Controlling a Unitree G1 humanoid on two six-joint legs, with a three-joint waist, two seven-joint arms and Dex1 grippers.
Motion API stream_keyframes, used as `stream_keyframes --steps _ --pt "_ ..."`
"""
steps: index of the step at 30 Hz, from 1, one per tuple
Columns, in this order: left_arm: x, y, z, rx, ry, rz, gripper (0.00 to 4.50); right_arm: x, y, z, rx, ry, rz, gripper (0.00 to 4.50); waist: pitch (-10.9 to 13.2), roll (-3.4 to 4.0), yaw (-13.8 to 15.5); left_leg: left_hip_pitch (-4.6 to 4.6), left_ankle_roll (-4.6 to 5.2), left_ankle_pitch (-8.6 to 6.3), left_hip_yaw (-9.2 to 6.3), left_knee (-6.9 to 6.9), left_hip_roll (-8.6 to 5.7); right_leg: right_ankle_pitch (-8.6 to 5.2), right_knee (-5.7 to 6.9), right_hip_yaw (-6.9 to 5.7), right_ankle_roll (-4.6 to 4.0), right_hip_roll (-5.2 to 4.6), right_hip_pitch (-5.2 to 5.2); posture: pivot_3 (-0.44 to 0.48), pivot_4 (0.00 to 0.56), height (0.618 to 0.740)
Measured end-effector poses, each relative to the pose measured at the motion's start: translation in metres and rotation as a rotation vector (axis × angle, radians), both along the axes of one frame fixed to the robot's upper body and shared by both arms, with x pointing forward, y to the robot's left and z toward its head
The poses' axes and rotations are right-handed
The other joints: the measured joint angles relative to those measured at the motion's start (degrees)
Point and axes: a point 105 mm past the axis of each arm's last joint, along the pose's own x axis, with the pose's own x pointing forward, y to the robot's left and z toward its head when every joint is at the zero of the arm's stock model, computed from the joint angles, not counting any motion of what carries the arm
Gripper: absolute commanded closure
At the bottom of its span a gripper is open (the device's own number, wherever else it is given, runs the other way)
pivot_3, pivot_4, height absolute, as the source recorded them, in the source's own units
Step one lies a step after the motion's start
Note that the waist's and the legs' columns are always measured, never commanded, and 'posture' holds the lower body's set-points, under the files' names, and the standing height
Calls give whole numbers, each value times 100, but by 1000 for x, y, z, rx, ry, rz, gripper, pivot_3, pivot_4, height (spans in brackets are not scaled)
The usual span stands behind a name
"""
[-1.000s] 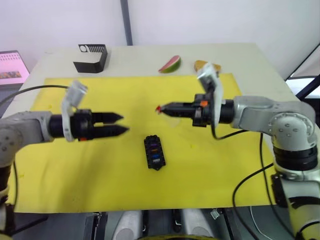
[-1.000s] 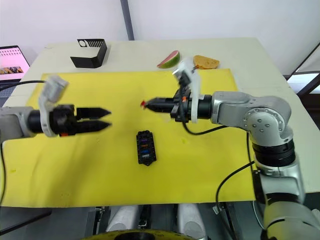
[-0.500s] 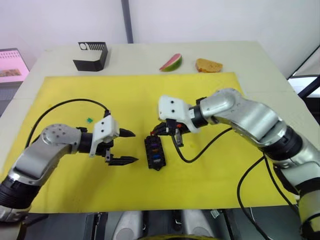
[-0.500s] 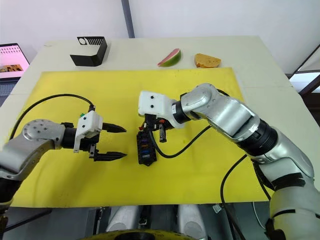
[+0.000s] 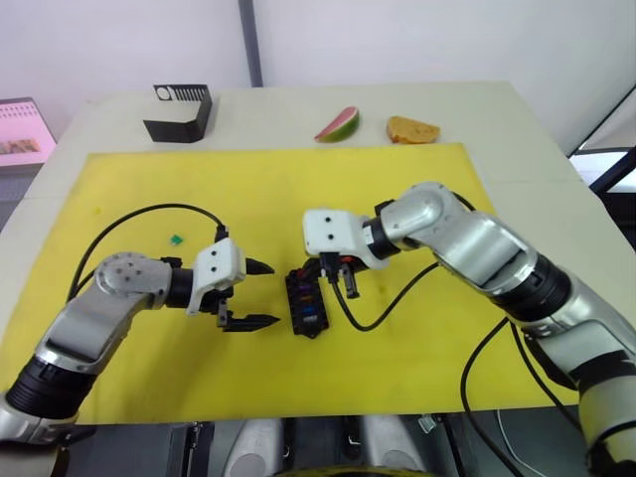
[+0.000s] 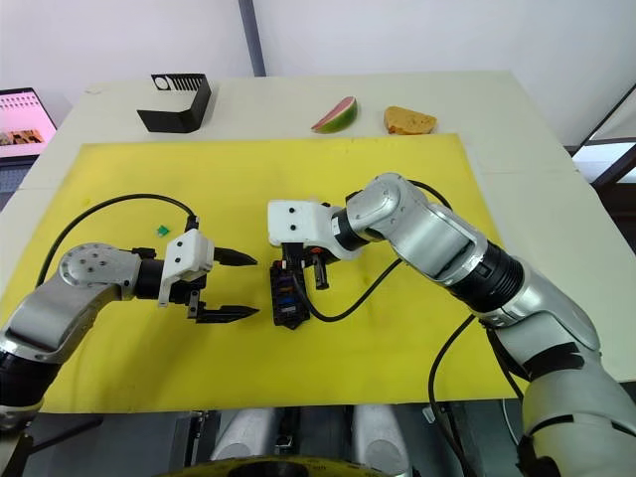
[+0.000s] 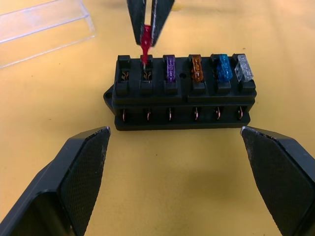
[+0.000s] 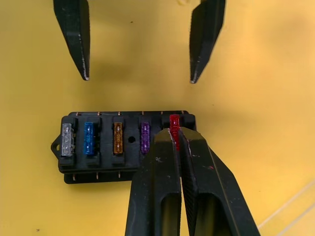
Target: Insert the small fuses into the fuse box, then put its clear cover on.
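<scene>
head views: small black fuse box (image 5: 306,303) lying near the middle of a yellow mat (image 5: 417,199), coloured specks in its slots too small to count from here. left gripper (image 5: 254,294) just beside the box on the robot's left, fingers spread wide, grasping nothing. right gripper (image 6: 294,266) tipped down over the far end of the box, fingertips hidden under its white housing. one tiny teal fuse (image 5: 176,239) alone on the mat, well apart from the box. on the table beyond the mat, one larger open black frame with black slotted panel (image 5: 180,112), one watermelon slice (image 5: 338,126) and one piece of bread (image 5: 412,129)

left wrist view: box seen side-on, two rows of slots. four fuses seated in the upper row: purple fuse (image 7: 170,68), tan fuse (image 7: 196,68), blue fuse (image 7: 224,67), clear-grey fuse (image 7: 243,68). red fuse (image 7: 145,44) pinched between the right gripper's closed fingers, lower end at the second slot from the left end of the row as pictured; end slot beside it empty. metal contacts visible along the lower row. clear cover (image 7: 44,29) flat on the mat behind the box, cut off at the picture's edge. own two fingers apart in front of the box, touching nothing

right wrist view: same five fuses counted; red one clamped at the fingertips, its lower part hidden by them, so depth in the slot hard to make out
</scene>
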Motion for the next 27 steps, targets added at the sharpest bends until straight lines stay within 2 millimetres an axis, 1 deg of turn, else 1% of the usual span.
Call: stream_keyframes --steps 5,12,27 --pt "0 -2 -1 -1 -2 -4 24 4 -2 -4 -18 -14 -8 4500 0 0 3 0 -1 0 0 3 -1 0 1 0 0 0 1 0 150 740" --pt "2 -5 2 -8 -20 -10 24 0 0 -10 -24 9 8 4500 0 0 0 1 -4 2 0 4 -1 0 6 -1 1 1 1 0 150 740" --pt "3 -6 2 -7 -24 -8 24 2 2 -10 -28 -3 8 4500 -2 -2 -3 5 -12 7 0 6 -1 0 12 -1 1 2 2 0 150 740"
